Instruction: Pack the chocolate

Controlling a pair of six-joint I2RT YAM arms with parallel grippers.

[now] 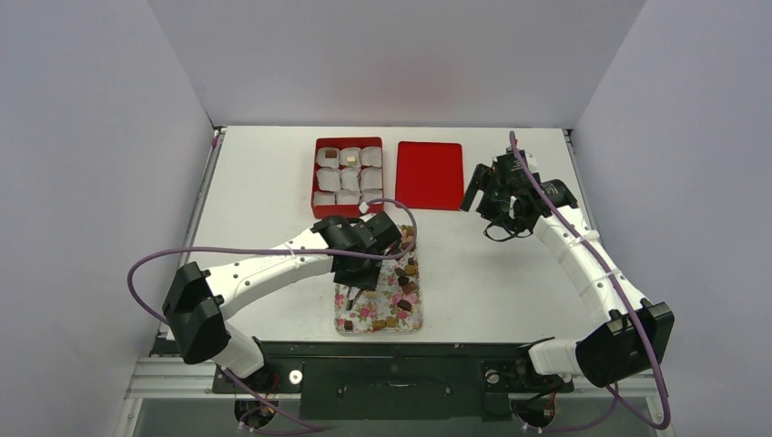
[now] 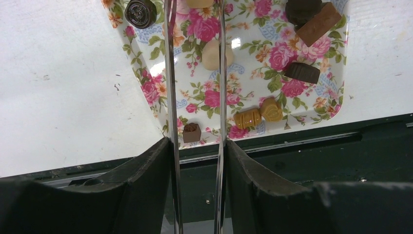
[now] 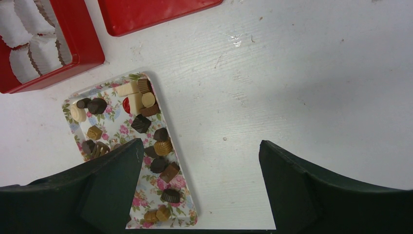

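Walls [image 1: 391, 55] of pale grey close in the white table [image 1: 264, 182] on three sides, and in the right wrist view we see its painted top scuffed and scratched. A dark rail [image 1: 401, 350] runs along the near edge. At the far side stands a red box [image 1: 316, 182] lined with white paper cups [image 1: 326, 175]. Two pieces sit in two of the far cups, and a red lid [image 1: 430, 175] lies flat just beside the box. Nearly all the chocolate [image 1: 406, 271] lies scattered on a floral tray [image 1: 362, 316] near the rail. The left gripper [image 2: 195, 97] hangs over this tray with its thin metal blades a narrow gap apart. Their tips run off the picture, so we cannot tell whether they pinch anything. The right gripper [image 3: 200, 144] hovers over bare table with its jaws spread wide and nothing between them.
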